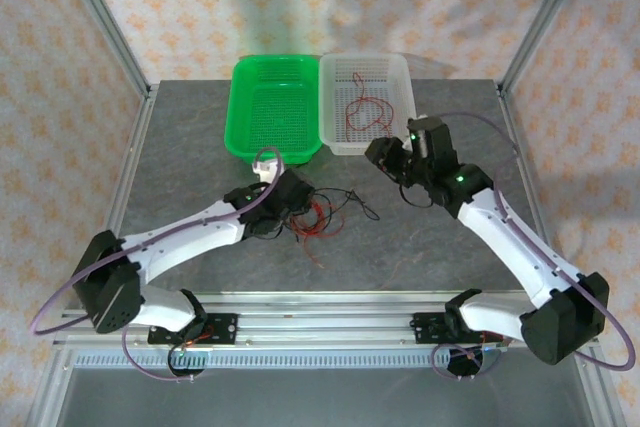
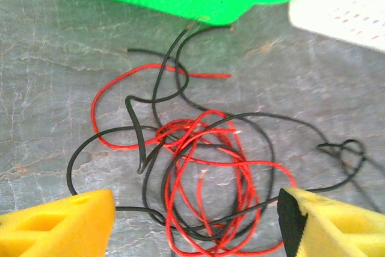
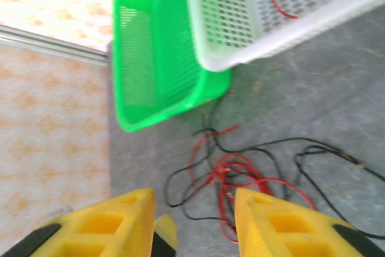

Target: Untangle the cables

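- Top external view: left arm reaches low over the grey stone-patterned table (image 1: 200,147), left gripper (image 1: 290,197) above the tangle of thin red and black cables (image 1: 318,213) — jaws wide apart, empty.
- Right arm bends inward; right gripper (image 1: 385,154) just beside the white perforated plastic basket (image 1: 408,87) — fingers parted, holding nothing.
- One loose red cable (image 1: 365,109) lies inside that basket.

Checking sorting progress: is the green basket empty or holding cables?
Empty: the green basket shows a bare mesh floor from above. A red cable lies in the white basket beside it.
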Controlling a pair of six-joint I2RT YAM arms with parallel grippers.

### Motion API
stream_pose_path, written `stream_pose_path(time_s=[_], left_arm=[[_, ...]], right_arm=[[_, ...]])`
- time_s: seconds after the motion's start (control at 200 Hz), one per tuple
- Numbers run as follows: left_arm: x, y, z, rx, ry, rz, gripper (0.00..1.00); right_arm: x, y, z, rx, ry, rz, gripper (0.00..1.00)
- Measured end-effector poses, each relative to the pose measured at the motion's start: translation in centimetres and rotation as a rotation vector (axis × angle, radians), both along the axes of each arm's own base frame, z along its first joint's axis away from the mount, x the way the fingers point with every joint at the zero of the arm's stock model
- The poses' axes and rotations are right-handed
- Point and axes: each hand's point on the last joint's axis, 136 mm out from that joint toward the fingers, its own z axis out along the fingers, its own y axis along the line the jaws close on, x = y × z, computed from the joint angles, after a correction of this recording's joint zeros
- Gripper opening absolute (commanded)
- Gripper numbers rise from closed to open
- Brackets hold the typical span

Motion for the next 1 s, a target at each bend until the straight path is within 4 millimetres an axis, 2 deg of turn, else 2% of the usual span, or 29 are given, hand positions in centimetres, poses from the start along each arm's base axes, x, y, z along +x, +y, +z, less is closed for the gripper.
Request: stream_pose_path(time_s=[0.16, 0.26, 0.4, 0.611, 0.676, 0.876, 1.001], left_arm=[[0.1, 0.1, 2.8, -0.064, -0.076, 0.002, 0.76], [0.3, 0.1, 3.1, -0.056, -0.089, -0.004, 0.76], [0.8, -0.4, 3.0, -0.046, -0.099, -0.02, 0.76], [1.2, -0.9, 3.2, -0.062, -0.117, -0.022, 0.76], [1.2, -0.9, 3.2, -0.064, -0.119, -0.022, 0.76], [1.3, -0.9, 3.3, -0.068, -0.122, -0.021, 0.76], [1.2, -0.8, 3.8, -0.078, -0.132, -0.022, 0.76]], right_arm=[[0.4, 0.8, 3.4, 0.048, -0.051, 0.025, 0.43], [0.3, 0.8, 4.4, 0.067, -0.069, 0.021, 0.49], [-0.1, 0.5, 5.4, 0.086, -0.093, 0.015, 0.5], [-0.2, 0.6, 5.7, 0.092, -0.101, 0.021, 0.51], [-0.3, 0.5, 5.9, 0.092, -0.107, 0.022, 0.54], [-0.6, -0.1, 6.8, 0.079, -0.147, 0.008, 0.57], [-0.2, -1.2, 5.6, 0.014, -0.164, -0.034, 0.58]])
